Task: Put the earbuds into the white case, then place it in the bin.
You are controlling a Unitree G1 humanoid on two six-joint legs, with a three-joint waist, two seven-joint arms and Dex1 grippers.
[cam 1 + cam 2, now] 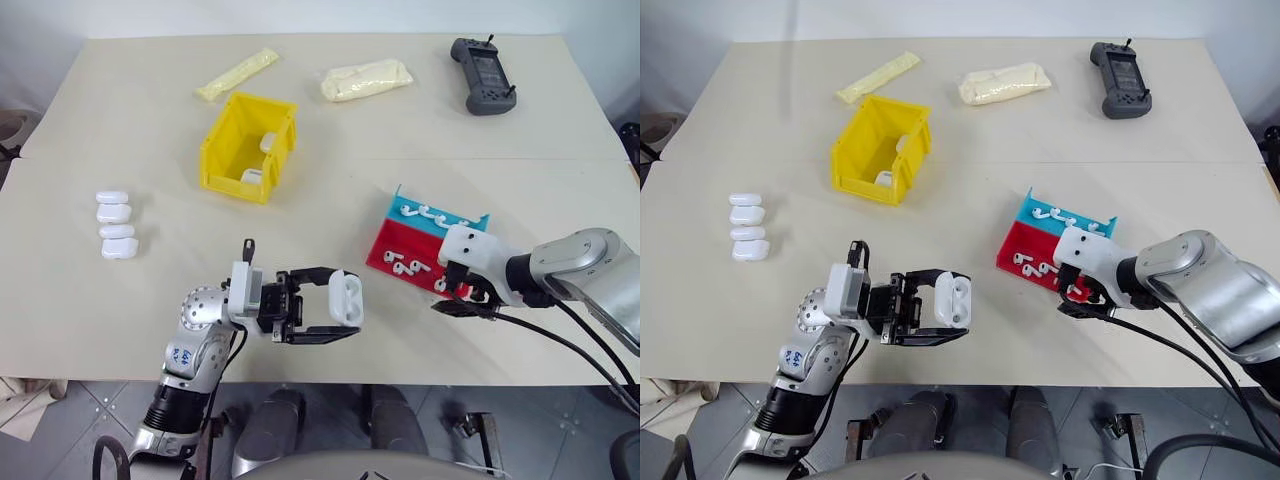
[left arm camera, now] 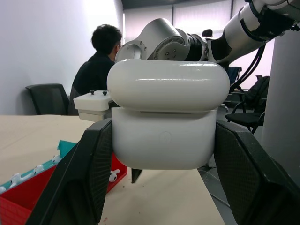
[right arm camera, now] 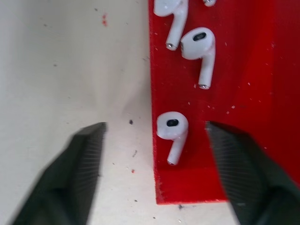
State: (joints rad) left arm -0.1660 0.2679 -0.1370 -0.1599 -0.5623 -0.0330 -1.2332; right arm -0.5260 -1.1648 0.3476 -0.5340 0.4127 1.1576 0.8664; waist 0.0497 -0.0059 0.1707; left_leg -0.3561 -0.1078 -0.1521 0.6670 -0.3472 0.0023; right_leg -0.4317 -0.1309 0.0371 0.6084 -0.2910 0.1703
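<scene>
My left gripper (image 1: 330,305) is shut on the white case (image 1: 346,297) and holds it above the table's front edge, its lid (image 2: 168,84) flipped up. Several earbuds (image 1: 408,266) lie on the red-and-teal tray (image 1: 385,245) to the right. My right gripper (image 3: 154,136) points down over the tray's near corner, open. Its fingers (image 3: 84,154) stand either side of one earbud (image 3: 172,133) without touching it. Three more earbuds (image 3: 199,49) lie further up the red surface. The yellow bin (image 1: 222,140) stands behind the middle of the table with white cases (image 1: 268,142) inside.
Two white cases (image 1: 115,225) lie in a column at the left. Two cream bags (image 1: 238,73) (image 1: 366,79) and a dark handheld controller (image 1: 483,75) rest along the back. A seated person (image 2: 101,61) shows in the left wrist view.
</scene>
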